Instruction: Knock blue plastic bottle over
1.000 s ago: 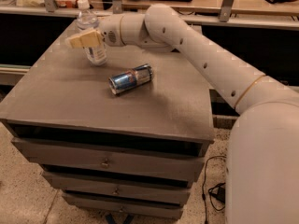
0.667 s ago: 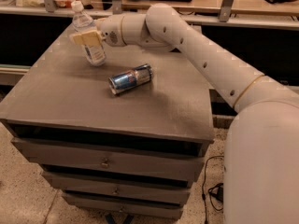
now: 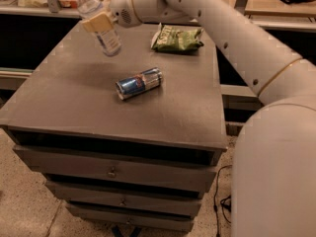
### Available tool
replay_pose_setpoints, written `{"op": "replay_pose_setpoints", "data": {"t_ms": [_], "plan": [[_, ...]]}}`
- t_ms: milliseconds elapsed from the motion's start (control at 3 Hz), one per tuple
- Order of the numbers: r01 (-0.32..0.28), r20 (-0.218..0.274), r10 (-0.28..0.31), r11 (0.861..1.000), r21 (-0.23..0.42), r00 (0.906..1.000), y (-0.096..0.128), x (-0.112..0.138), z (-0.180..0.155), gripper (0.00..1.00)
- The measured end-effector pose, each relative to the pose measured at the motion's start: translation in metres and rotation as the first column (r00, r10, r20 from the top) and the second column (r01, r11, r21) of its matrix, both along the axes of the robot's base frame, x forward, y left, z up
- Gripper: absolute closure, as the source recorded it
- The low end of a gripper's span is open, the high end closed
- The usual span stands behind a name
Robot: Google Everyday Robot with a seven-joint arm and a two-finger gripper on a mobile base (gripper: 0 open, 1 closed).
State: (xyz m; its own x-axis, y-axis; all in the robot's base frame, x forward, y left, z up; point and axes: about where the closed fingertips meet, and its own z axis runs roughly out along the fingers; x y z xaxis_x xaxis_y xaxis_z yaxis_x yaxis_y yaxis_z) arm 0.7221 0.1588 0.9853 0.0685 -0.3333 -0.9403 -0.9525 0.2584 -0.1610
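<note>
The blue plastic bottle (image 3: 107, 39), clear with a white cap and a white-and-blue label, is at the far left of the grey table top (image 3: 64, 102). It leans with its cap toward the upper left. My gripper (image 3: 97, 19) is at the bottle's upper half, with a tan pad across the front of it. The white arm reaches in from the right. The base of the bottle is low over the table; I cannot tell whether it touches.
A blue-and-silver drink can (image 3: 139, 82) lies on its side in the middle of the table. A green snack bag (image 3: 177, 37) lies at the far right. Drawers (image 3: 113, 171) are below the top. A black cable (image 3: 222, 196) lies on the floor at right.
The bottle stood upright under the gripper before; now it leans to the left. The arm has moved, and the green snack bag now shows.
</note>
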Motion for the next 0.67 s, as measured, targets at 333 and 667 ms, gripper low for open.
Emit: {"op": "replay_pose_setpoints", "data": {"t_ms": [333,667], "plan": [[-0.048,0.144,0.094,0.955,-0.294,0.9852,-0.026,-0.028,0.026,1.0],[-0.076,0.252,0.213,0.884,-0.462,0.9438,-0.025,-0.049,0.025,1.0]]}}
